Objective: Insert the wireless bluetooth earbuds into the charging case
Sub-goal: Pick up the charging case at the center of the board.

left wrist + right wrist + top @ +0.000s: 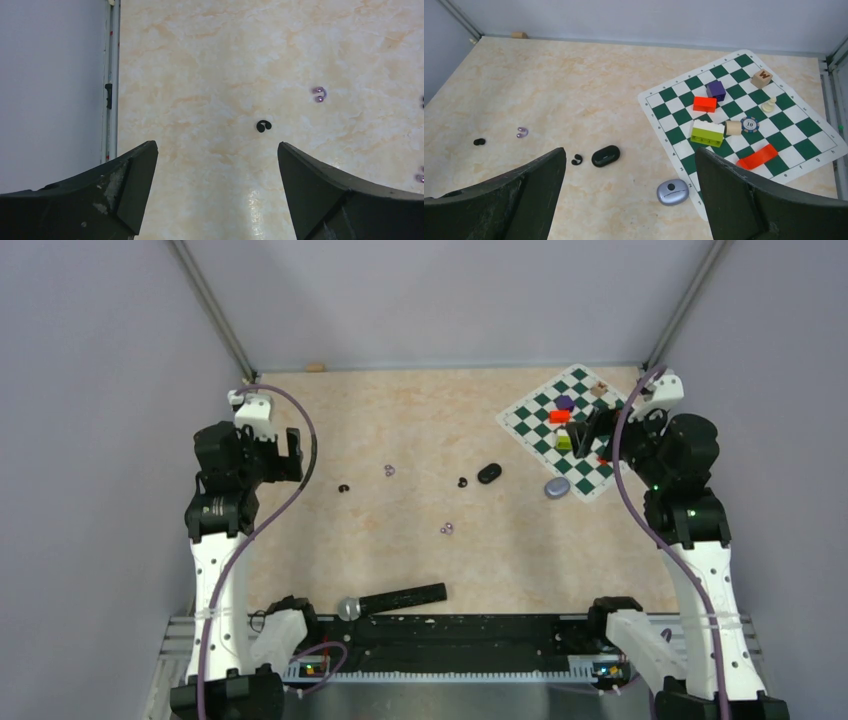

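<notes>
From above, the left gripper (292, 455) hangs over the left of the table (420, 420) and the right gripper (588, 432) over the chessboard (530, 420); neither holds anything. All four buds lie loose on the bare top: the left black earbud (344, 487), the far lilac earbud (389, 470), the right black earbud (462, 482) just beside the closed black case (489, 473), and the near lilac earbud (448, 529) closer to the arms. The grey case (557, 488) sits at the board's near corner, and a microphone (395, 600) lies along the near edge. In the left wrist view the jaws are spread wide and empty, with the left black earbud (263, 125) on the table beyond them and the far lilac earbud (319, 93) further right. In the right wrist view the jaws are likewise parted and empty. The black case (605, 156) and right black earbud (576, 160) lie between them, the grey case (672, 192) nearer, and coloured blocks (707, 133) rest on the chessboard (664, 107).
</notes>
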You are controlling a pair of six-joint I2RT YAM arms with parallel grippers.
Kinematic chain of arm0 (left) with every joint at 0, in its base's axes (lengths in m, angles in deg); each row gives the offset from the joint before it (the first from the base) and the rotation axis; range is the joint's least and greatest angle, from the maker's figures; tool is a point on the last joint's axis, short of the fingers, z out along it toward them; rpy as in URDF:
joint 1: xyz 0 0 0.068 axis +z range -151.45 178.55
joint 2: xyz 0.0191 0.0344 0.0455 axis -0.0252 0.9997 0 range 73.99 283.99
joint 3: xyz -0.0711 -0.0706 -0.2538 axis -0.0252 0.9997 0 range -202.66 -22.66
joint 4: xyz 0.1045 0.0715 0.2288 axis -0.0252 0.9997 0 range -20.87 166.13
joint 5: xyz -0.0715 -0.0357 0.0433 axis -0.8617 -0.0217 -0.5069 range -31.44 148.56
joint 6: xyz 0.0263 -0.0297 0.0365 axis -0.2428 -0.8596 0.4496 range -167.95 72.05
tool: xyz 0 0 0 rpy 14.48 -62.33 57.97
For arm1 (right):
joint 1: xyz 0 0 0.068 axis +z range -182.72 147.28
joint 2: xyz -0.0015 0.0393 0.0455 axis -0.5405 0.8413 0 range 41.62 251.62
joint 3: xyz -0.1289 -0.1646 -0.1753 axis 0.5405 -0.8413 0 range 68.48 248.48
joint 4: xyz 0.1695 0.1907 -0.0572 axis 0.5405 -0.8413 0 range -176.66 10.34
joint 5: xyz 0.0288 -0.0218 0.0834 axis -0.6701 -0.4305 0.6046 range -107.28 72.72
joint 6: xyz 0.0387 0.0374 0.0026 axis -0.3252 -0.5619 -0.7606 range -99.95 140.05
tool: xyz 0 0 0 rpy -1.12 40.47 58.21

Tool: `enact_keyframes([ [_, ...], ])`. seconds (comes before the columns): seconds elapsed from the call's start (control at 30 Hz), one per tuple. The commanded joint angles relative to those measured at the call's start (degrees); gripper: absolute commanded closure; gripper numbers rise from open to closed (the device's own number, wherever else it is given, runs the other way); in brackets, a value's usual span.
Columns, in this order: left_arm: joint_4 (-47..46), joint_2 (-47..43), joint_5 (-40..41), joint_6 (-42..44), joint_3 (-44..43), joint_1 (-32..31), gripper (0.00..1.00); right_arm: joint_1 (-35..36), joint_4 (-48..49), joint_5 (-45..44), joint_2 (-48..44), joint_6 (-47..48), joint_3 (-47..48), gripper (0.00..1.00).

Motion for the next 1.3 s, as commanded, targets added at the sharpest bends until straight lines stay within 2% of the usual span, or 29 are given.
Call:
enact_keyframes([
  [0.0, -1.72, -0.34, -1.34, -0.1, 0.57, 0.52, 0.05, 0.77, 2.46, 2.29, -0.44, -1.36, -1.28, 0.01],
  [0.17, -2.02, -0.86, -4.34, 1.89, 1.7, 0.61, 0.04, 0.76, 4.87, 3.73, 0.87, 3.55, -4.59, 0.01],
  [0.37, -4.37, -2.64, -12.6, 5.66, 5.74, 0.78, 0.01, 0.79, 7.55, 7.02, 0.92, 3.28, -7.71, 0.02],
  [0.67, 1.26, 0.54, -23.0, 11.37, 5.35, 0.69, 0.01, 0.75, 9.35, 11.63, -0.03, 3.97, -9.86, 0.02],
  [0.87, 4.81, 3.8, -26.38, 13.82, 4.64, 0.62, 0.01, 0.69, 10.23, 12.57, 0.07, 4.54, -10.89, 0.02],
  [1.27, 7.88, 7.29, -26.42, 14.79, 3.07, -0.78, 0.01, 3.47, 9.07, 14.2, 5.25, 3.85, -10.36, 0.02],
])
